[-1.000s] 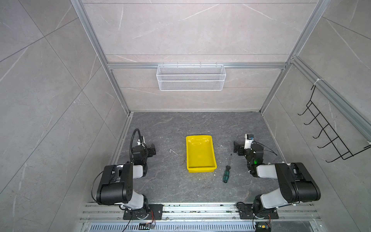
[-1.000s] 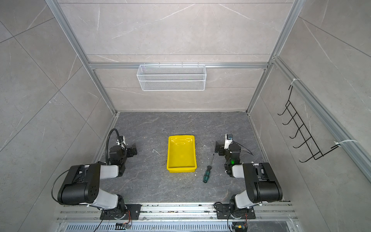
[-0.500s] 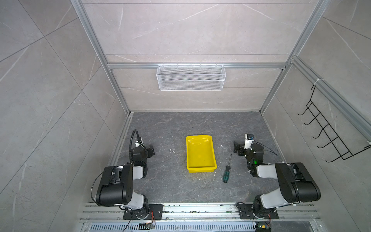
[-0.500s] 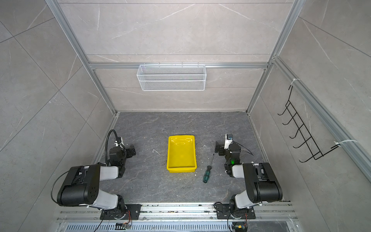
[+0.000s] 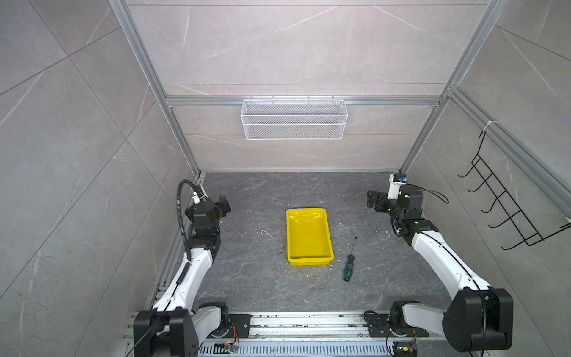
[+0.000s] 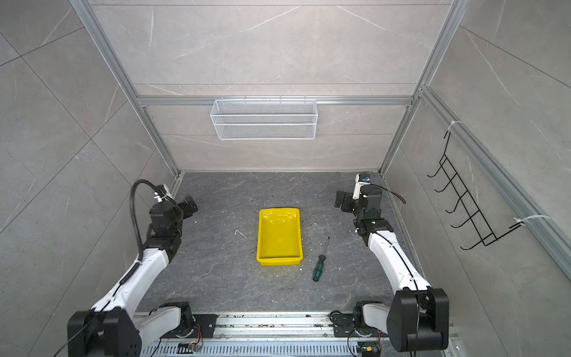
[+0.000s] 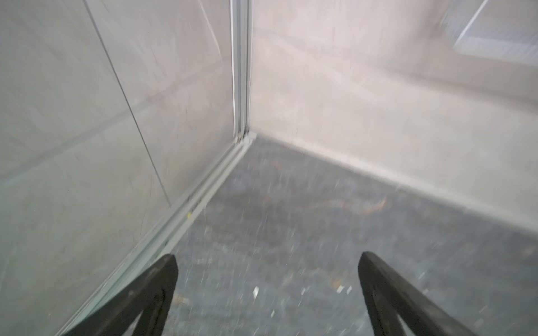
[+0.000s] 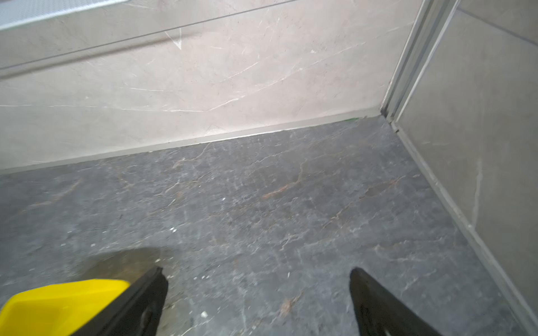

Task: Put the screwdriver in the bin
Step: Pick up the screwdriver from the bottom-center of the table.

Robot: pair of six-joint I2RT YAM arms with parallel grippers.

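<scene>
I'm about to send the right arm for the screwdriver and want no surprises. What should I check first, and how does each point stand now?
1. Right gripper open and empty: ok.
2. Screwdriver lying free on the table, beside the bin and not touching it: ok.
3. Bin has room, nothing seen in it: ok.
4. Left gripper away from the bin and screwdriver: ok, it is open and off on the robot's left side.
5. Right gripper lined up over the screwdriver: not ok, it sits farther back than the screwdriver and off to the right.
6. Right gripper's height above the table: cannot tell.
</scene>
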